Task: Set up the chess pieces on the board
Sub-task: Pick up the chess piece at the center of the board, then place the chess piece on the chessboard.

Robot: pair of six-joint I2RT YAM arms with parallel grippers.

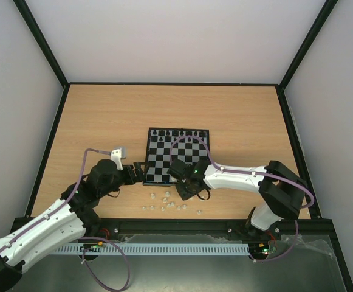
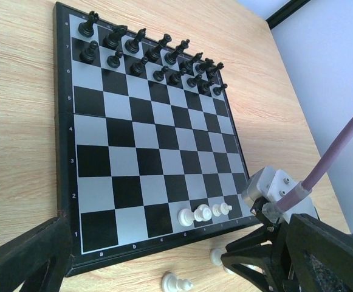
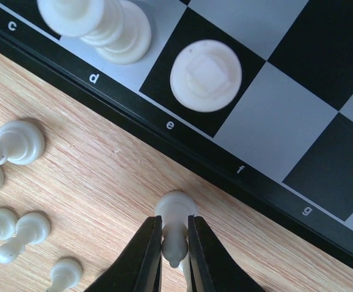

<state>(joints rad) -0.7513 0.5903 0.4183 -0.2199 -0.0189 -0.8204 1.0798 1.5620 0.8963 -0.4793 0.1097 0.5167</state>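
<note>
Wood-grain tabletop point(image 3: 97, 176), glossy checked board point(image 3: 273, 121); a smooth cream piece point(image 3: 175, 210) is pinched lengthwise by the right gripper point(image 3: 175, 222), round base pointed boardward, while the left gripper point(image 1: 137, 173) is spread wide.

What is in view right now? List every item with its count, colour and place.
table: one, light wood, under everything.
chessboard: one, black and pale grey checks with a black border, middle of the table.
black pieces: about sixteen, black, upright on the board's two far rows.
white pieces on the board: two, cream, upright on the near row.
loose white pieces: about ten, cream, scattered on the table just off the board's near edge.
held white piece: one, cream, on the table beside the board's border, between the right gripper's fingers.
left gripper: one, black, open, at the board's near left corner.
right gripper: one, black, closed on the held white piece.
</note>
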